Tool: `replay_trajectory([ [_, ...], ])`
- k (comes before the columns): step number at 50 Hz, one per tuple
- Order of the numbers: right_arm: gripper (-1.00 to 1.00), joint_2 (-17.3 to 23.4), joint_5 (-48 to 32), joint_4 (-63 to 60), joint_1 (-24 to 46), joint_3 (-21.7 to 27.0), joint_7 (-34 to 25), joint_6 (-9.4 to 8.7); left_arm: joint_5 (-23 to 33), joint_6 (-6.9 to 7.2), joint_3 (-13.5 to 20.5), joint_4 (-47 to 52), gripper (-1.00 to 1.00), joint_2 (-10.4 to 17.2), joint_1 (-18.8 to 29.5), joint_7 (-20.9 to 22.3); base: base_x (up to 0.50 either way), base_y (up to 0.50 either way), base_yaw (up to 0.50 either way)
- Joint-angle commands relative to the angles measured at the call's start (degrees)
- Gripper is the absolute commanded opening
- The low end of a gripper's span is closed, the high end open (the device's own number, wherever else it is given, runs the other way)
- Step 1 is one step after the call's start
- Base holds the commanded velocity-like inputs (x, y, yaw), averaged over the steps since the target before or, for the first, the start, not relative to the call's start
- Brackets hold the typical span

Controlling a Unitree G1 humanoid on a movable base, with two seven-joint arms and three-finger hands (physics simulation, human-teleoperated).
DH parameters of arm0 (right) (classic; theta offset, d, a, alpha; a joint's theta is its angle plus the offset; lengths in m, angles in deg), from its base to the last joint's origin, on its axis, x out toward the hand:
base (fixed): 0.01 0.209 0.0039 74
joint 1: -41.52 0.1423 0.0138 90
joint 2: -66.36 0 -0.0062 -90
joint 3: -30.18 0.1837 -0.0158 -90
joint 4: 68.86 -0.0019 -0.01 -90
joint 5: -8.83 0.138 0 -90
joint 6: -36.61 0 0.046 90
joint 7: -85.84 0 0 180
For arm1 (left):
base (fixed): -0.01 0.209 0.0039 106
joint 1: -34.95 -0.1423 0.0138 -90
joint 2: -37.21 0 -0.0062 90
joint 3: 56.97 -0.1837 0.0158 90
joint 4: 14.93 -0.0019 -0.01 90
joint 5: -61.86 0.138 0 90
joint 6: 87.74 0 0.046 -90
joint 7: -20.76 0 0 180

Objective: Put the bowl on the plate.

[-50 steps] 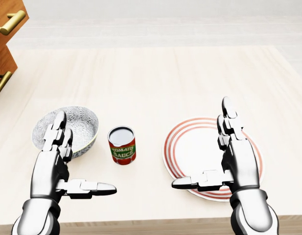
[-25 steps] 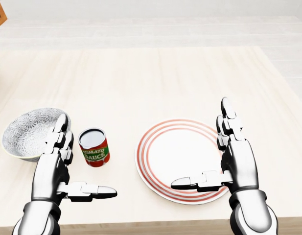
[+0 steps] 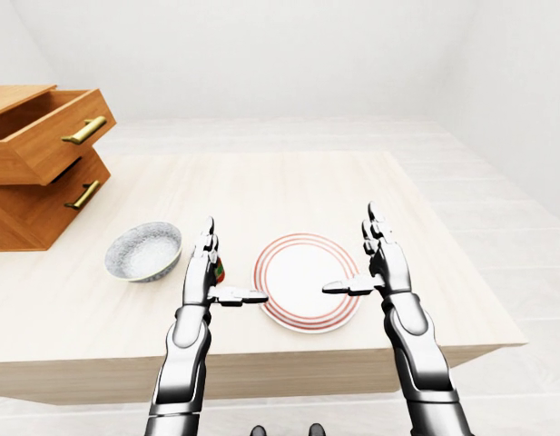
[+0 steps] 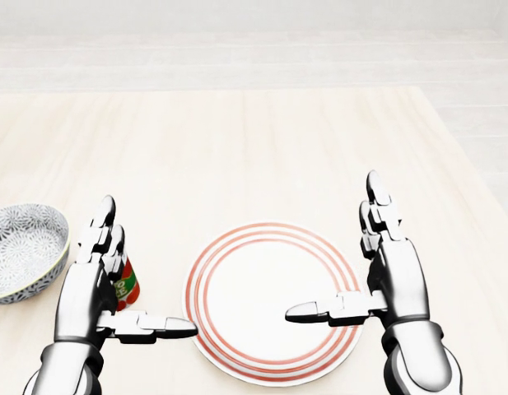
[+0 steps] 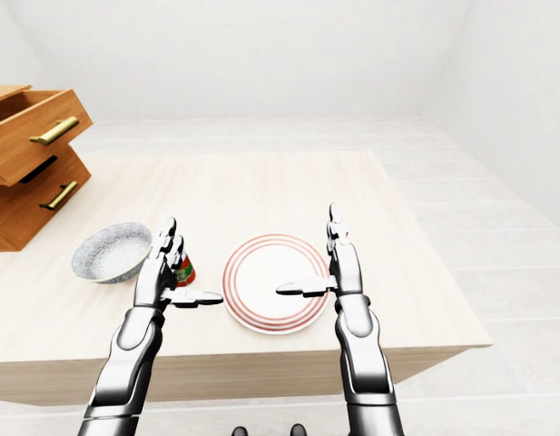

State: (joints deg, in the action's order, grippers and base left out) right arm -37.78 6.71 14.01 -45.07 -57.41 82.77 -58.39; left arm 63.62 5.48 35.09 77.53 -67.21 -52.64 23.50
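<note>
A grey patterned bowl point(image 4: 23, 245) sits at the left edge of the head view on the pale wooden table point(image 4: 237, 148). A white plate point(image 4: 262, 280) with red rings lies in the lower middle, apart from the bowl. My left hand point(image 4: 148, 267) hovers open between bowl and plate, its fingers point(image 4: 101, 234) straight and its thumb pointing right at the plate's rim. My right hand point(image 4: 332, 245) is open too, over the plate's right part, thumb pointing left. Neither hand holds anything.
A tomato sauce can point(image 4: 128, 285) stands between bowl and plate, mostly hidden behind my left hand. A wooden drawer chest point(image 3: 44, 154) with its top drawer pulled out sits at the table's far left. The table's right edge point(image 3: 461, 263) drops off to the floor.
The whole picture shifted: bowl, can and plate slid left in the head view, so the camera moved right. Both hands keep the same open pose.
</note>
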Motion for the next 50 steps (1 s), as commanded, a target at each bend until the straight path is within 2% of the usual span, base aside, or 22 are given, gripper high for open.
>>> replay_trajectory([
  [1,1.00,0.01,-0.12,0.76,-0.06,-0.16,-0.11,0.00,0.14,-0.72,0.06,-0.65,1.00,0.05,-0.28,0.07,0.21,-0.10,0.00],
  [24,1.00,-0.21,-0.05,0.33,-0.27,-0.42,-0.35,0.00,0.43,-1.50,0.12,-0.77,1.00,0.09,-0.57,0.06,0.21,-0.06,0.00],
  [41,1.00,-0.34,0.58,0.03,-0.12,-0.02,0.20,0.00,0.71,-1.45,0.30,-0.26,1.00,0.24,-0.91,0.37,0.13,-0.02,0.00],
  [47,1.00,-0.20,0.54,-0.76,0.02,-0.25,0.04,0.00,0.91,-1.00,0.31,-0.03,1.00,0.51,-0.91,0.76,0.00,0.00,0.00],
  [49,1.00,-0.03,0.19,-0.76,0.07,-0.39,-0.05,0.00,2.47,-2.01,-0.09,-0.47,1.00,1.27,-0.84,1.15,0.00,0.00,0.00],
  [50,1.00,-0.12,0.35,-0.98,0.10,-0.36,-0.10,0.00,2.73,-1.84,-0.16,-0.35,1.00,1.41,-0.91,1.58,0.00,0.00,0.00],
])
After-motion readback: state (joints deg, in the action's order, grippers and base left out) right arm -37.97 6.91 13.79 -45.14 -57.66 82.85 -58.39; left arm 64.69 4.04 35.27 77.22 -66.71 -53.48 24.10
